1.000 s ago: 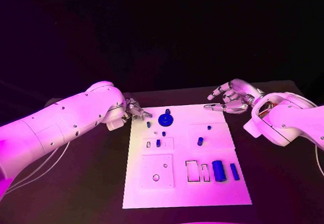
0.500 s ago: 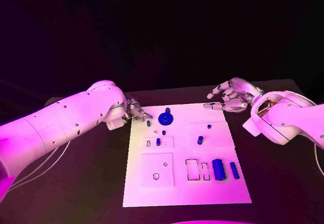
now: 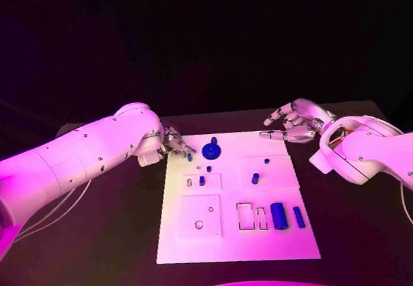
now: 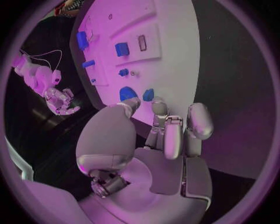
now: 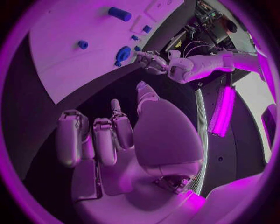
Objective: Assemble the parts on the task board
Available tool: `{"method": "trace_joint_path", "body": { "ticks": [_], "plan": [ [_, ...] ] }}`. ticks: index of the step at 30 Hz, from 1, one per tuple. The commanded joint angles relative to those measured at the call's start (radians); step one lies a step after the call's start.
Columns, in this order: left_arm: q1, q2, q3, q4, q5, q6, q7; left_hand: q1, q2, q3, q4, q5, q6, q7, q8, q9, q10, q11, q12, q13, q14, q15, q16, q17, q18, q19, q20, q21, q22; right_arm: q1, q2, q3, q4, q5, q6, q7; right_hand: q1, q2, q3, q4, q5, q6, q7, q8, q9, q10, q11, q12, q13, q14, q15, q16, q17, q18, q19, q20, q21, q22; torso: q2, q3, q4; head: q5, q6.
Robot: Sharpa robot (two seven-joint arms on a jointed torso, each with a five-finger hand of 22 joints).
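The left hand (image 3: 175, 144), fingers narrowed and empty, hovers at the board's (image 3: 237, 248) far-left corner, just left of the small peg (image 3: 189, 157); the right hand (image 3: 295, 124) waits open, farther off.

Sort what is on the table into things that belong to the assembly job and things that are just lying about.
Belongs to the job:
task board
round blue part near the board's far edge
small blue pegs mid-board
two long blue parts on the near right
left hand, at the board's far left corner
right hand, empty

Just lying about:
nothing
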Motion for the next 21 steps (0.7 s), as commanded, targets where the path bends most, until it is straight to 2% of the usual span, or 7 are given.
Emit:
{"method": "trace_joint_path", "body": {
  "ticks": [1,3,7,16,21],
  "plan": [
    [0.001,0.003,0.000,0.001,0.019,0.020,0.009,0.019,0.006,0.001,-0.003,0.005,0.011,-0.001,0.005,-0.001,0.005,-0.005,0.005,0.002,0.079,-0.005,0.004,0.176,-0.004,0.005,-0.001,0.006,0.002,0.000,0.001,0.000,0.001,-0.006,0.007,0.009,-0.005,0.002,-0.003,-0.001,0.001,-0.006,0.001,0.007,-0.001,-0.003,-0.001,-0.003,0.074,0.084,-0.009,-0.002,0.178,-0.006,0.025,-0.006,-0.004,0.149,0.000,0.0010,0.0002,-0.001,0.000],
    [0.001,0.003,0.000,0.001,0.021,0.021,0.009,0.030,0.011,0.003,-0.003,0.005,0.015,-0.003,0.006,-0.001,0.007,-0.007,0.006,0.003,0.079,-0.007,0.004,0.176,-0.004,0.006,-0.002,0.007,0.003,0.000,0.001,0.000,0.001,-0.006,0.007,0.008,-0.005,0.004,-0.002,-0.001,0.002,-0.006,0.001,0.007,-0.001,-0.002,-0.001,-0.003,0.074,0.084,-0.009,-0.002,0.179,-0.005,0.024,-0.006,-0.005,0.149,0.000,0.0010,0.0002,-0.004,0.000],
    [0.001,0.004,-0.001,0.002,0.022,0.020,0.009,0.063,0.021,0.011,-0.006,0.005,0.019,-0.007,0.008,-0.001,0.009,-0.011,0.005,0.000,0.079,-0.011,0.004,0.177,-0.005,0.006,-0.005,0.008,0.005,0.000,0.001,0.000,0.002,-0.007,0.007,0.008,-0.005,0.004,-0.002,-0.001,0.002,-0.006,0.001,0.007,-0.001,-0.002,-0.001,-0.003,0.074,0.084,-0.009,-0.002,0.179,-0.005,0.024,-0.006,-0.005,0.149,0.000,0.0004,0.0006,0.000,0.001],
    [0.001,0.004,-0.002,0.001,0.028,0.019,0.010,0.101,0.032,0.025,-0.010,0.004,0.025,-0.012,0.010,-0.001,0.014,-0.015,0.006,0.002,0.080,-0.014,0.006,0.180,-0.005,0.008,-0.007,0.009,0.007,0.000,0.001,0.000,0.001,-0.007,0.006,0.007,-0.004,0.007,0.000,-0.002,0.006,-0.006,0.001,0.009,-0.001,-0.001,-0.002,-0.001,0.075,0.084,-0.009,-0.002,0.179,-0.006,0.025,-0.006,-0.005,0.149,-0.001,0.0005,0.0000,0.002,-0.002],
    [0.001,0.003,-0.002,0.002,0.039,0.003,0.014,0.164,0.044,0.064,-0.030,0.003,0.026,-0.019,0.014,0.001,0.022,-0.022,0.008,0.005,0.082,-0.021,0.008,0.185,-0.007,0.013,-0.012,0.013,0.016,0.000,0.001,0.000,0.001,-0.007,0.004,0.008,-0.003,0.009,0.001,-0.002,0.008,-0.005,0.001,0.009,-0.001,0.000,-0.002,0.000,0.076,0.084,-0.009,-0.002,0.178,-0.005,0.025,-0.006,-0.005,0.149,-0.001,-0.0005,0.0006,0.002,-0.003]
  ]
}}
